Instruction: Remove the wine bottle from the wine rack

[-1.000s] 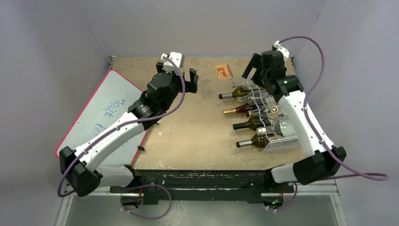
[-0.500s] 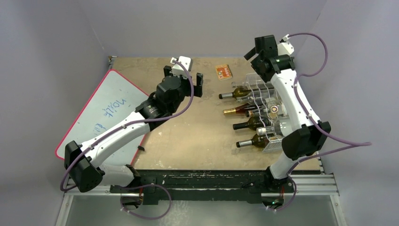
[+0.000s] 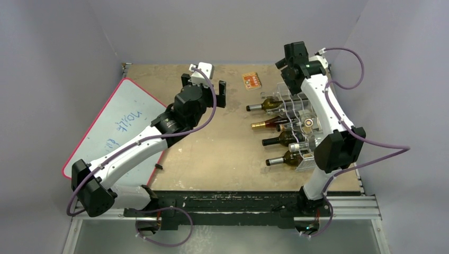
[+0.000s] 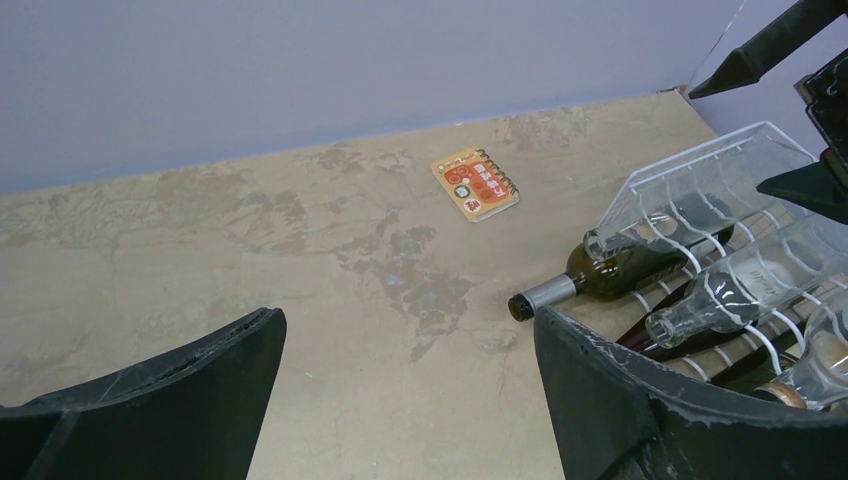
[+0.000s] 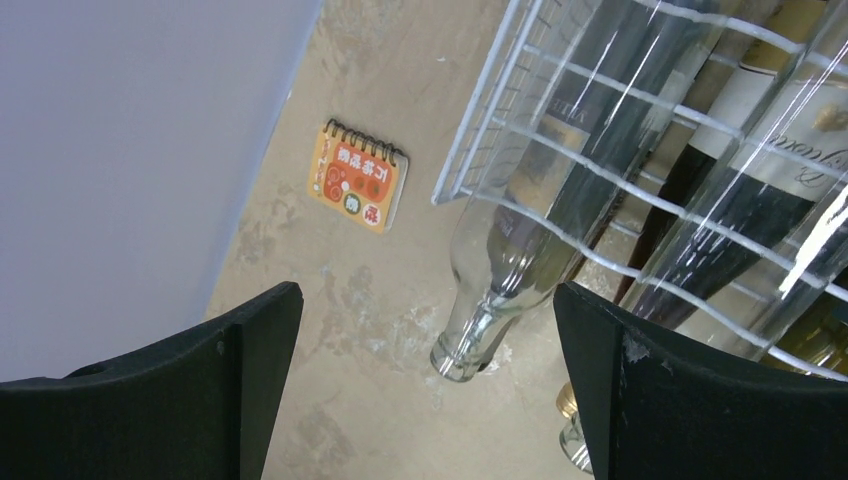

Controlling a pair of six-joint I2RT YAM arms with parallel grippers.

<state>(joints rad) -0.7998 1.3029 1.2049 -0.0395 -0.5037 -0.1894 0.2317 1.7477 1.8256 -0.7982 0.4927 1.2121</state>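
Note:
The white wire wine rack (image 3: pixel 310 123) stands at the table's right with several wine bottles lying in it, necks pointing left. A dark green wine bottle (image 4: pixel 612 270) with a silver capsule lies in the lowest tier at the far end, and a clear one (image 5: pixel 520 240) lies above it. My right gripper (image 3: pixel 285 67) hangs open above the rack's far left corner. In the right wrist view the right gripper (image 5: pixel 425 300) frames the clear bottle's neck without touching it. My left gripper (image 3: pixel 204 89) is open over bare table left of the rack, the left gripper (image 4: pixel 410 330) holding nothing.
A small orange spiral notebook (image 3: pixel 252 80) lies near the back wall, left of the rack. A red-edged whiteboard (image 3: pixel 114 124) lies on the left side under the left arm. Grey walls close in the table at the back and sides.
The right arm has turned its gripper and lowered it slightly over the rack's far left corner. The left gripper barely moved.

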